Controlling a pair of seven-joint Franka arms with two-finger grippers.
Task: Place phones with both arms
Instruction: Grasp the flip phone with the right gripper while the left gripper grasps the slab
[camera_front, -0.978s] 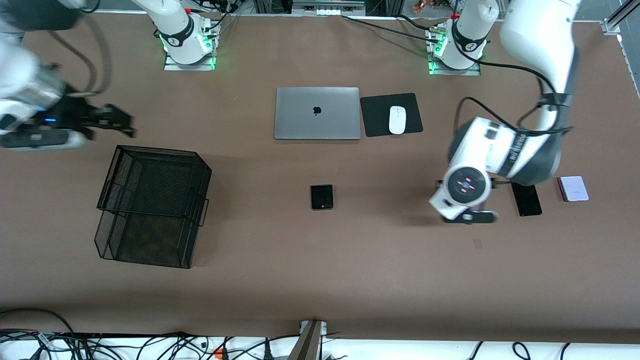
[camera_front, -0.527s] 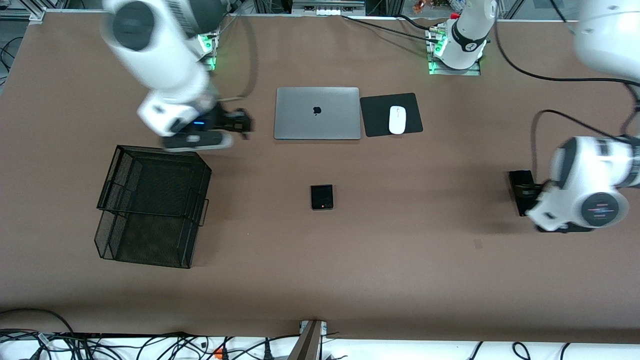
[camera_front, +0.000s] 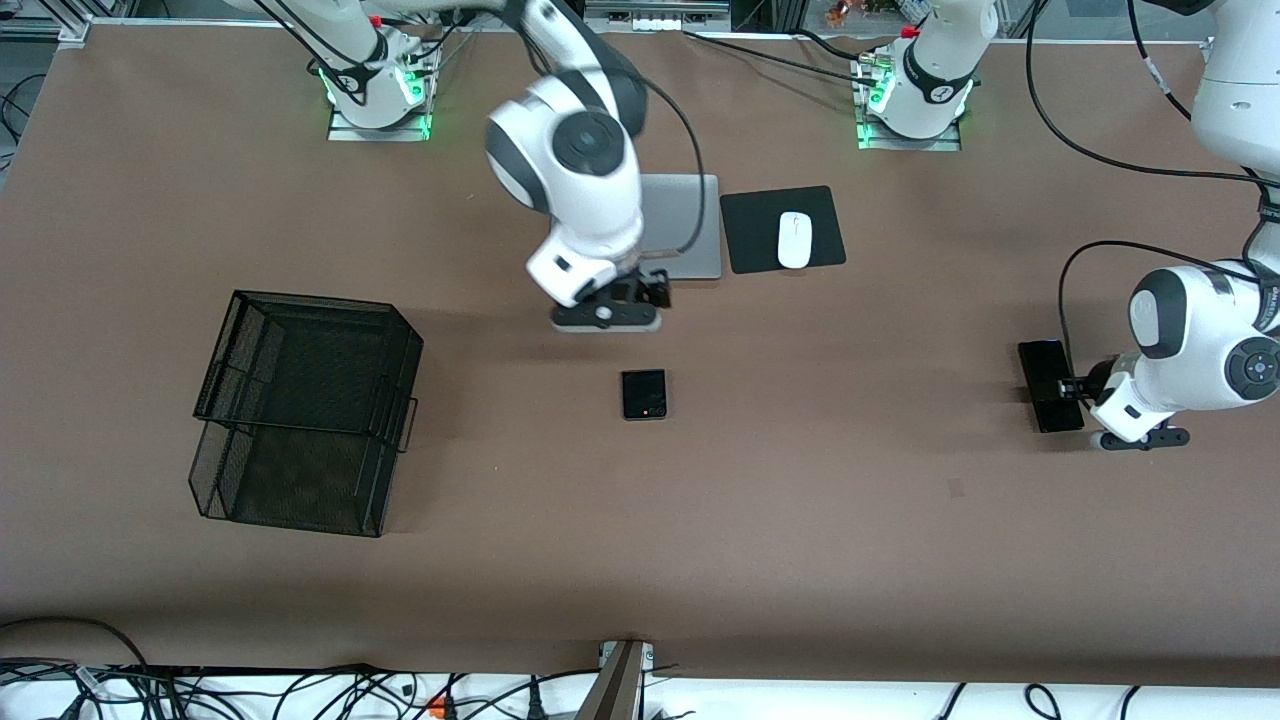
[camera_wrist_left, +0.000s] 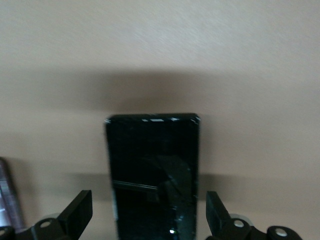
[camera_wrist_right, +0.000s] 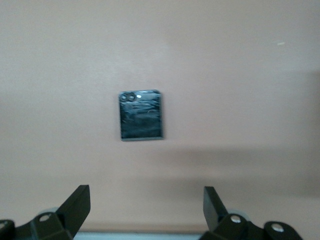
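Right arm swung inward since 0.5 s ago. Right gripper (camera_front: 655, 292), fingers spread and empty, hangs over the laptop's (camera_front: 690, 225) front edge, flip phone (camera_front: 644, 394) at its 6 o'clock on the counter (camera_front: 800, 520). Left gripper (camera_wrist_left: 150, 220), fingers released, straddles the slab phone (camera_front: 1048, 385), long axis along the reach. Lavender phone hidden.

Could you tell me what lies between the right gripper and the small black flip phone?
Nothing: in the right wrist view only bare brown table separates the open right gripper from the flip phone.
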